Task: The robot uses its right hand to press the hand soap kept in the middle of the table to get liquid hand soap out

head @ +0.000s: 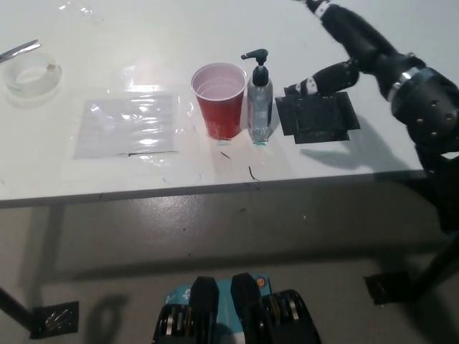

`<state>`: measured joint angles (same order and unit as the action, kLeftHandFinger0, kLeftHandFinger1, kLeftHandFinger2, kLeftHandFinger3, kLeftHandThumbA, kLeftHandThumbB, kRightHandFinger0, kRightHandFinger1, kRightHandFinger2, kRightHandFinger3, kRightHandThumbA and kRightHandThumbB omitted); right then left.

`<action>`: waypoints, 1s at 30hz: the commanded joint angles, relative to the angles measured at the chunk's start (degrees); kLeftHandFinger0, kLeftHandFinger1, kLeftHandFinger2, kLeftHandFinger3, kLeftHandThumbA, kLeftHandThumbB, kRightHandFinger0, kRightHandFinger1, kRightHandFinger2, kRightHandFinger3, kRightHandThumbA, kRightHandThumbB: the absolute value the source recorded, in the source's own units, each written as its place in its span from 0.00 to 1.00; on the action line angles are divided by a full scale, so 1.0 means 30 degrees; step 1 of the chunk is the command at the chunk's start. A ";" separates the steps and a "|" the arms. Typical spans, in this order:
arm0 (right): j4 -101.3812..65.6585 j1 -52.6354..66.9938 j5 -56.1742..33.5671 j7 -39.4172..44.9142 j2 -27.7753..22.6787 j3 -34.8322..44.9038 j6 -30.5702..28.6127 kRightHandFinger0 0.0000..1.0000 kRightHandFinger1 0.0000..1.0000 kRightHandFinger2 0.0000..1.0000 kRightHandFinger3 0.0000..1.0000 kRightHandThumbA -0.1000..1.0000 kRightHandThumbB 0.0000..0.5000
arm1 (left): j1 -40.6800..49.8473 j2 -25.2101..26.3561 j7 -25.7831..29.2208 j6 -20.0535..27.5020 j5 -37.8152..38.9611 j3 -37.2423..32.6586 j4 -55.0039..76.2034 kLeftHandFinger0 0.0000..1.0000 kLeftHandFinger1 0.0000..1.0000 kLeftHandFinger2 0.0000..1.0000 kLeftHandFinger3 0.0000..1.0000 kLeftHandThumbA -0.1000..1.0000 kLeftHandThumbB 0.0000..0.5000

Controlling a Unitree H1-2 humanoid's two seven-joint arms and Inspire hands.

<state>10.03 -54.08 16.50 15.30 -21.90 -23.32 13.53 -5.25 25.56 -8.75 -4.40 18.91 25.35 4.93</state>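
The white table (373, 29) is seen stretching across the whole upper part of the head view, its front edge running just above grey floor. Over its right end the black right arm (423, 107) is reached in from the right edge, and the right hand (351, 54) is held above the tabletop with its fingers (319, 80) spread apart and nothing gripped; one finger is pointed down toward the black square mat (317, 116), another is stretched up past the top edge. The hand is kept just to the right of the soap bottle (259, 97), not touching it. A clear plastic sheet (128, 125) is laid flat on the left half of the table. The black mat is taped down right of centre. A red plastic cup (219, 100) is stood upright at the middle, empty inside as far as can be told. Touching or just beside the cup's right side, the clear soap bottle is stood upright, its black pump head (254, 56) unpressed with the spout turned left. At far left, a roll of clear tape (30, 77) is set down, with scissor blades (19, 50) just above it. The left hand is not shown.
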 commanded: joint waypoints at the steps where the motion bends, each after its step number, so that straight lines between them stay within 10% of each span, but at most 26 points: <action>1: 0.0797 -0.1678 0.1231 0.0279 0.0162 -0.0227 -0.1683 1.00 1.00 1.00 1.00 1.00 1.00 | -0.0277 0.0876 -0.0264 0.0298 0.0133 0.0077 0.0353 0.32 0.42 0.50 0.61 0.76 0.11; 22: 0.4230 -0.3349 0.3054 0.0366 0.2103 -0.1242 -0.3880 1.00 1.00 1.00 1.00 1.00 0.98 | -0.0325 0.0919 -0.0521 0.0273 0.0307 -0.0064 0.0269 0.31 0.40 0.47 0.59 0.76 0.05; 30: 0.5619 -0.3357 0.4288 0.0063 0.2791 -0.1837 -0.4731 1.00 1.00 1.00 1.00 1.00 0.82 | -0.0461 0.0995 -0.0599 0.0186 0.0135 -0.0140 0.0426 0.30 0.39 0.47 0.60 0.78 0.06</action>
<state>26.06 -60.63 26.52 16.46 -14.04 -28.51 2.69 -5.35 25.90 -9.80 -4.47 18.94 24.99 4.87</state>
